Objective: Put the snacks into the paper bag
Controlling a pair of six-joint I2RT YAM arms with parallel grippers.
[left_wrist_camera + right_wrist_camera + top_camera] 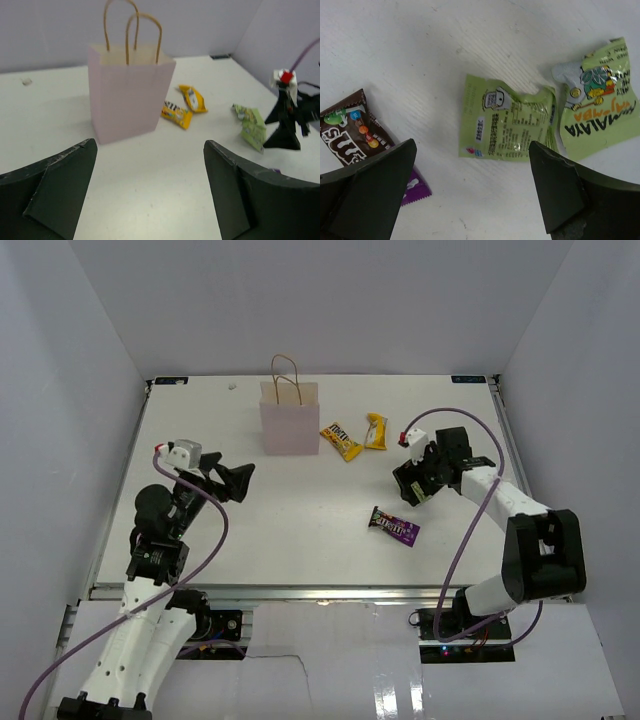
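The pale pink paper bag stands upright at the back middle; it also shows in the left wrist view. Two yellow packets lie right of it. A dark purple packet lies nearer the front. Two crinkly green packets lie side by side under my right gripper, which is open and empty just above the table. My left gripper is open and empty, left of and in front of the bag.
White walls enclose the table on the left, back and right. The purple packet lies just in front of my right gripper. A small speck lies on the table left of the bag.
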